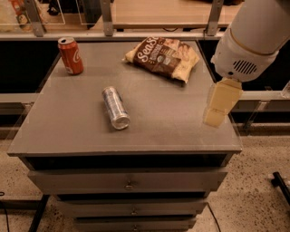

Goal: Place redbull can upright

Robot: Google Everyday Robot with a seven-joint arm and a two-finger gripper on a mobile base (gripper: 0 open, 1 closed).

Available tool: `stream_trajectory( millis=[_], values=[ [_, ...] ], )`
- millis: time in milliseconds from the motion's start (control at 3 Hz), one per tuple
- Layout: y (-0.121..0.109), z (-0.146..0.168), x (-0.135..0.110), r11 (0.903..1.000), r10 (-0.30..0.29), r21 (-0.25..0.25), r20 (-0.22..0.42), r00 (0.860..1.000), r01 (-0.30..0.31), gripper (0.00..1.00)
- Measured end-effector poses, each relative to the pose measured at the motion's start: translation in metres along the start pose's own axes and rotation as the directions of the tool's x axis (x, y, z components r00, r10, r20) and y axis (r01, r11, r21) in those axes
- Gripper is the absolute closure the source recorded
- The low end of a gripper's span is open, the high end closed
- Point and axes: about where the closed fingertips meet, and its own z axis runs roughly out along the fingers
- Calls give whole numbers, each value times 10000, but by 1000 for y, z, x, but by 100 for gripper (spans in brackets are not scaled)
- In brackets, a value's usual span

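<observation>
Grey desk (pixel 181 131) filling most of the view, stack of drawers (pixel 129 181) under its near edge, speckled floor (pixel 253 195) off to the right. Redbull can (pixel 115 108) lying on its side a bit left of the middle of the desk, touching nothing else. Shiny end pointing toward the near edge and slightly right, other end aimed far and left. So, not upright.

Red cola can (pixel 70 55) standing up at the far left corner, well apart from the slim one. Crumpled brown and cream snack bag (pixel 163 58) lying flat at the far side, right of centre.

Big white arm (pixel 253 36) at the upper right, with the cream-coloured pincer (pixel 217 108) hanging down from it over the right part of the desk, toward the near right corner. Well apart from the redbull can. Open or closed? Can't tell from this angle.

Wooden shelf (pixel 158 11) and metal posts (pixel 107 18) along the far side behind the desk.
</observation>
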Motion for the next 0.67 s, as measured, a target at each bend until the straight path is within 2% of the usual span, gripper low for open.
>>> stream_trajectory(
  millis=[667],
  values=[
    [-9,85,-56,9928,803,-841,-541,9953,-847,0]
  ],
)
